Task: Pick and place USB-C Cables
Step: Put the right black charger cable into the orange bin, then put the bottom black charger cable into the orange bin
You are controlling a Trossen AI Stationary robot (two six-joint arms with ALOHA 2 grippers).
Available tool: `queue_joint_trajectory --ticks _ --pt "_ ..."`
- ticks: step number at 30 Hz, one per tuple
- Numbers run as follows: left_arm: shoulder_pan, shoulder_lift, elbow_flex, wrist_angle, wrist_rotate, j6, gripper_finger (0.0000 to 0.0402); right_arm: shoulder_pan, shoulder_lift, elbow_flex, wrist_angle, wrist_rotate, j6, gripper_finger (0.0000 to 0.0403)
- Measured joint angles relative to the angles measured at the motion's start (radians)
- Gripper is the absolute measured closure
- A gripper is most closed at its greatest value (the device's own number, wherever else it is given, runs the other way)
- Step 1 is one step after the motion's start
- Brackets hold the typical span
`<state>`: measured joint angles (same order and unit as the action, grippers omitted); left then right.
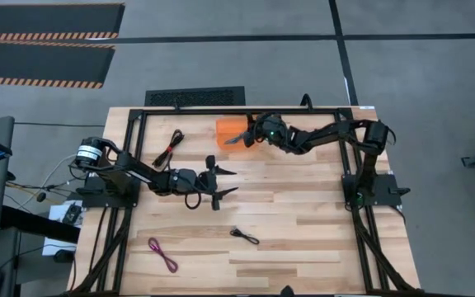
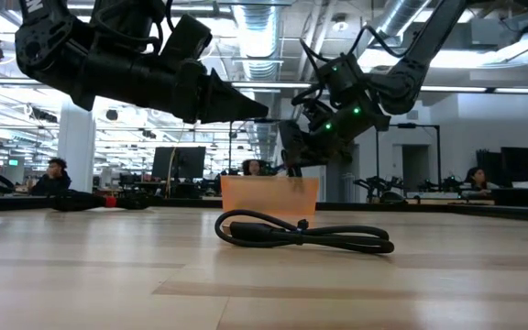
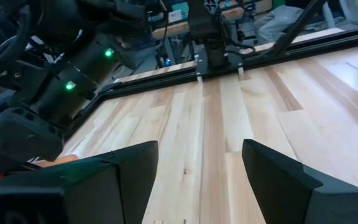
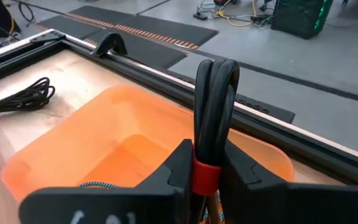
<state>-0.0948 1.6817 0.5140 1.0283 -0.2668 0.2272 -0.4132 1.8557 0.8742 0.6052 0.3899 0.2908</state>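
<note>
My right gripper (image 1: 239, 139) is over the orange tray (image 1: 228, 128) at the table's far side, shut on a folded red-and-black cable (image 4: 216, 106). A bit of a braided teal cable (image 4: 97, 185) shows inside the tray. A second red-and-black cable (image 1: 170, 147) lies left of the tray. A black cable (image 1: 244, 236) and a magenta cable (image 1: 162, 254) lie flat nearer the front edge. My left gripper (image 1: 225, 183) is open and empty above the table's middle. My right gripper pinches the folded cable between its two fingers at the red band (image 4: 205, 175) that binds the strands. The looped end (image 4: 217, 67) sticks out beyond the fingertips. The fingers point toward the table's left. The cable is held just above the tray's rim.
A black metal frame (image 1: 246, 110) runs along the table's far edge and both sides. In the low view the black cable (image 2: 301, 234) lies in front of the tray (image 2: 269, 197). Bare wood lies between the cables and at the right front.
</note>
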Motion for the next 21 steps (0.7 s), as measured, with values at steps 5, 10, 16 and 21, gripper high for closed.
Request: queue_joint_trajectory --ticks 5,10,16,21 --pt "0.0 0.0 0.0 -0.005 0.0 0.003 0.0176 -0.017 0.0 0.0 -0.001 -0.067 0.062 0.0325" --pt "0.0 0.0 0.0 -0.007 0.0 0.014 0.0176 -0.038 0.0 0.0 -0.025 -0.087 0.128 0.0288" --pt "0.0 0.0 0.0 -0.008 0.0 0.016 0.0176 -0.05 -0.001 0.0 -0.03 -0.134 0.129 0.0214" --pt "0.0 0.0 0.0 -0.022 0.0 0.047 0.0176 -0.027 -0.015 0.0 -0.038 -0.125 0.131 0.0173"
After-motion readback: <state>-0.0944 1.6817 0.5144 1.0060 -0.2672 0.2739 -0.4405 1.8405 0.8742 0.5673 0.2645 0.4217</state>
